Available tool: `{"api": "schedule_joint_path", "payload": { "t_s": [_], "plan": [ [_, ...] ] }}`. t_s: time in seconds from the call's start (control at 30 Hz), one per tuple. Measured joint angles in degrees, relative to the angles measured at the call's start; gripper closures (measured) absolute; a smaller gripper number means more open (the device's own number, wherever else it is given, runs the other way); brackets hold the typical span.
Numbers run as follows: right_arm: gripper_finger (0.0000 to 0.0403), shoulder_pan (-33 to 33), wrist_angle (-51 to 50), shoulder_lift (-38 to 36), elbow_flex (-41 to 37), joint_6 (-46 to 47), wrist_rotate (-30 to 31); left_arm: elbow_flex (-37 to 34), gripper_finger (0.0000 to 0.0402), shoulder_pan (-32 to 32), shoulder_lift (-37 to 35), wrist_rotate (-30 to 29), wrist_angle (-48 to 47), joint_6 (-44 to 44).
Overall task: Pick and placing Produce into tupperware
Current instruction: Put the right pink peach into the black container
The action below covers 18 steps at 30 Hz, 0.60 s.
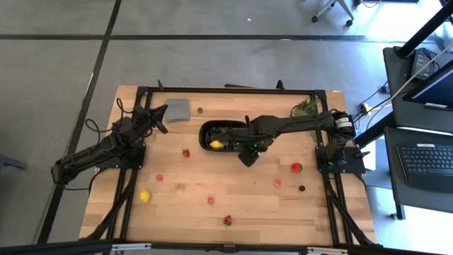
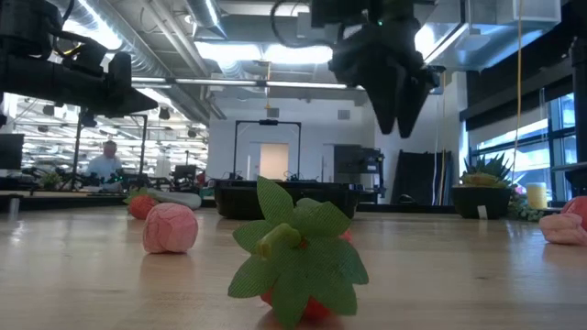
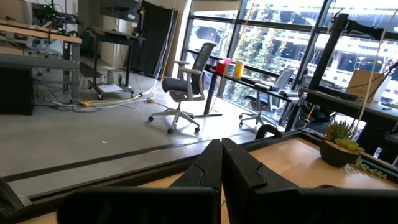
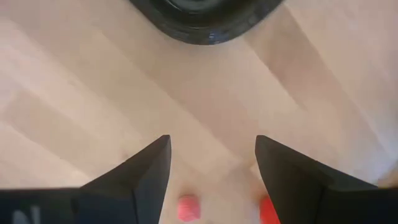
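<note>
Tupperware (image 1: 219, 134), black, sits upper centre of the high view on the bench (image 1: 184, 205), with a yellow lemon piece (image 1: 216, 144) inside. Right gripper (image 1: 248, 159) hangs just below-right of its rim, fingers apart, holding nothing. Left gripper (image 1: 160, 122) waits upper left beside a grey square (image 1: 177, 109), pressed closed and empty. Loose produce scattered lower down: strawberry (image 1: 227, 220), yellow fruit (image 1: 144, 195), pink piece (image 1: 210, 200).
</note>
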Motion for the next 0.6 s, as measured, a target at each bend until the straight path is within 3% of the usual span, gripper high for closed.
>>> {"api": "schedule_joint_path", "payload": {
  "t_s": [0.27, 0.6],
  "plan": [
    [0.0166, -0.6, 10.2, 0.0, 5.7, 4.7, 0.1, 0.0, 0.0401, 0.0, 0.0, 0.0, 0.0, 0.0],
    [0.0166, -4.1, 24.8, 0.0, 12.2, -6.2, 0.6, 0.0, 0.0401, 0.0, 0.0, 0.0, 0.0, 0.0]
  ]
}}
